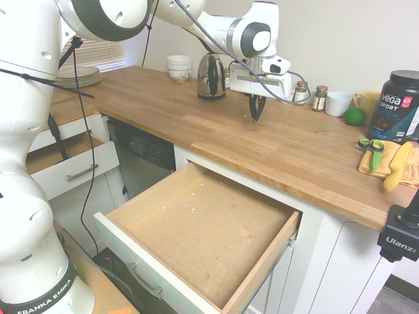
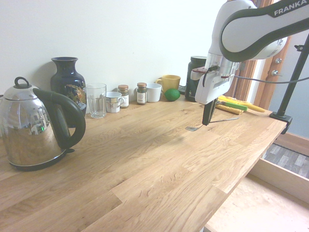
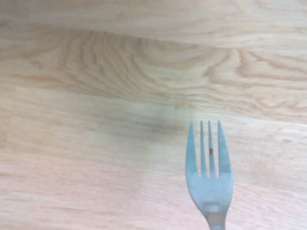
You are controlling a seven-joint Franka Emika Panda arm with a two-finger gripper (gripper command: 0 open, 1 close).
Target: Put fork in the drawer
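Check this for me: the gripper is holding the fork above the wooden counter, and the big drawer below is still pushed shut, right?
Not quite. The drawer is pulled wide open, its bare brown inside showing in the first exterior view. The rest holds: the gripper is shut on the fork, lifted above the wooden counter.

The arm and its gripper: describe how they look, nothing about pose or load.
The arm has glossy white rounded shells with dark grey bands at the joints and "FRANKA" lettering. A thin dark cable runs along it to the white boxy wrist block. The gripper has short black fingers.
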